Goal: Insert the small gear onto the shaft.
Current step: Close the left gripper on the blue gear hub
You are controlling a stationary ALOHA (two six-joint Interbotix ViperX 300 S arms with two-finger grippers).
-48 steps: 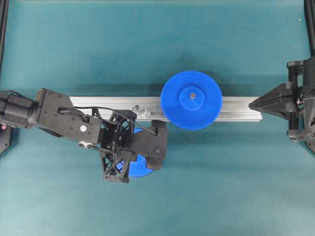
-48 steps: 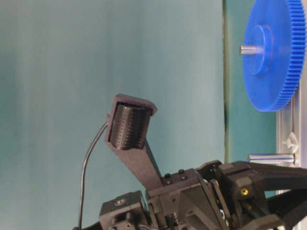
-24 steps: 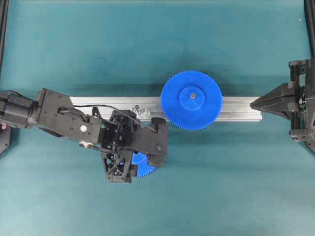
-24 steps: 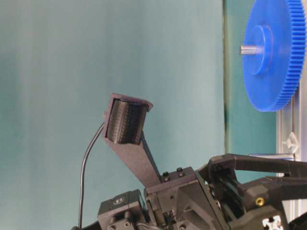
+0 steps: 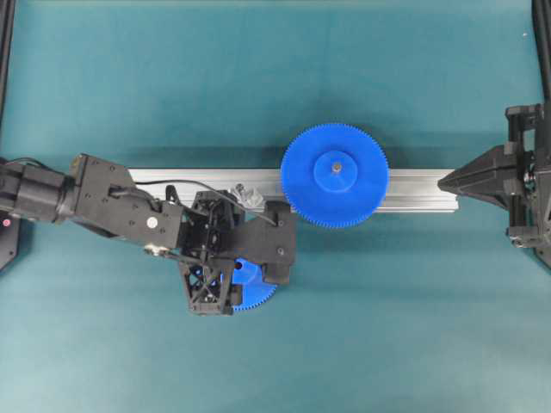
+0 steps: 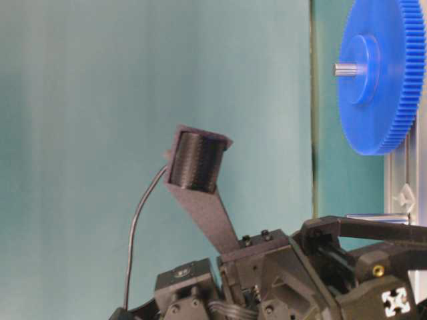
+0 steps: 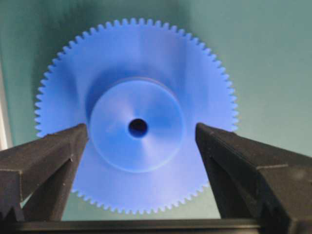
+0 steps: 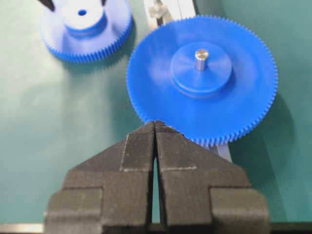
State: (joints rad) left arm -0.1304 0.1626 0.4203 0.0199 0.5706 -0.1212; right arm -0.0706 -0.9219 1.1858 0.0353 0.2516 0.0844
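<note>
At the left, the left end effector (image 7: 141,134) hangs spread wide astride the hub of the small gear (image 7: 136,122) lying flat on the table (image 5: 387,327), so an off-centre close could skid it before it reaches the shaft (image 5: 240,189); the right end effector (image 8: 155,127) sits pressed together.

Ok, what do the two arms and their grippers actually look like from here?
Both are matte black. The left gripper has lattice-cut side frames, long wedge fingers with grainy pads, a thin black cable looping over the wrist, small silver screws and a white round spot on the arm. The right gripper shows matching tapered fingers with ribbed textured pads.
</note>
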